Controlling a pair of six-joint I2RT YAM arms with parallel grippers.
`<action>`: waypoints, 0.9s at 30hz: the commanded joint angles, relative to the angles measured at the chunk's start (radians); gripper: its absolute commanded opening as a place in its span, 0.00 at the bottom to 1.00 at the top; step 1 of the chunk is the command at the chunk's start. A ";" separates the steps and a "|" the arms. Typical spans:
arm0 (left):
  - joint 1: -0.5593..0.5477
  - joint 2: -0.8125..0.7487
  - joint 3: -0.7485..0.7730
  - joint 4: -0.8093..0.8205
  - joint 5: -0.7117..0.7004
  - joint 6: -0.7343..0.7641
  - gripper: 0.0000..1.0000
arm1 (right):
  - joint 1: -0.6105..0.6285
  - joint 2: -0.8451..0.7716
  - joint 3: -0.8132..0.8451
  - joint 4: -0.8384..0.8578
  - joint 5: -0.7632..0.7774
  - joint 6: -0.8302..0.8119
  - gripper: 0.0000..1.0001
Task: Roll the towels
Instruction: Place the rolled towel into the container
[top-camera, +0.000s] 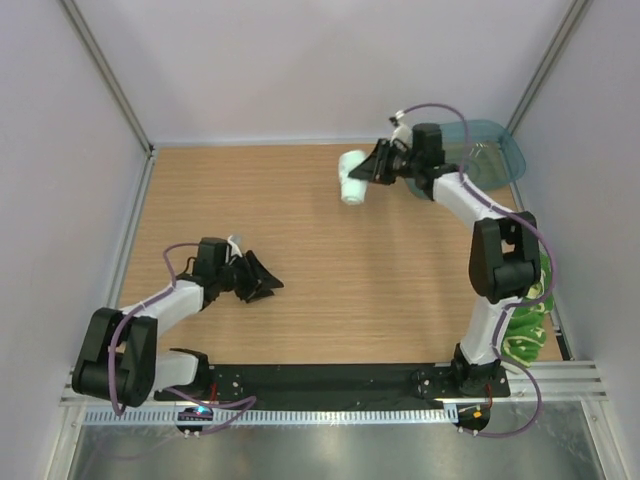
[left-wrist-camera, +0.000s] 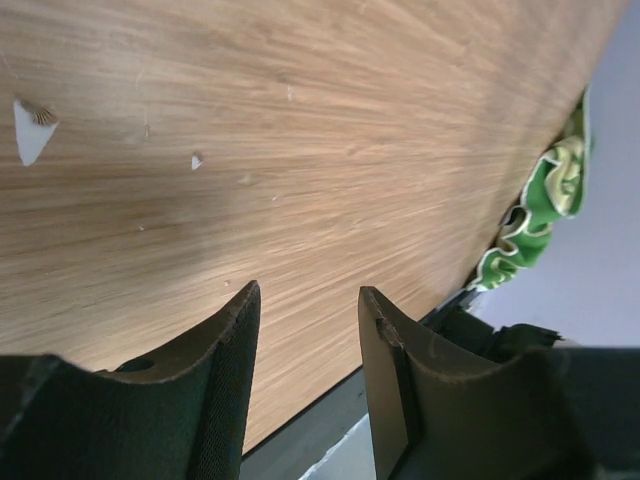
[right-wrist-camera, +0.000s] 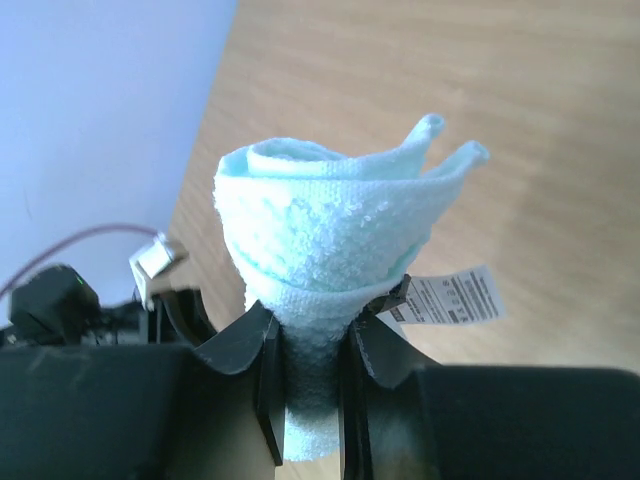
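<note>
The right gripper (right-wrist-camera: 310, 335) pinches the rolled pale mint-white terry towel (right-wrist-camera: 322, 225) near the far edge, just beside the translucent teal plastic tray (top-camera: 497, 150). The left gripper (left-wrist-camera: 305, 300) holds its fingers apart, empty, over the wooden table (top-camera: 330, 250). The crumpled yellow-green towel (top-camera: 530, 320) lies partly hidden by the right arm (top-camera: 500, 260).

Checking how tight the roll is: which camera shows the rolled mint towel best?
The right wrist view: the mint towel fills the frame, spiral layers and label clear, pinched by the right pincer. The top external view shows only a small pale roll. The left wrist view misses it, showing the green-edged towel.
</note>
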 joint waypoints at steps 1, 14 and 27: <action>-0.046 0.021 0.009 -0.051 -0.077 0.066 0.45 | -0.112 -0.037 0.148 -0.122 -0.127 -0.080 0.01; -0.222 0.219 0.022 0.104 -0.209 0.133 0.40 | -0.398 0.286 0.560 -0.233 -0.180 -0.128 0.01; -0.224 0.345 0.059 0.156 -0.172 0.152 0.40 | -0.454 0.673 0.937 -0.451 -0.198 -0.281 0.01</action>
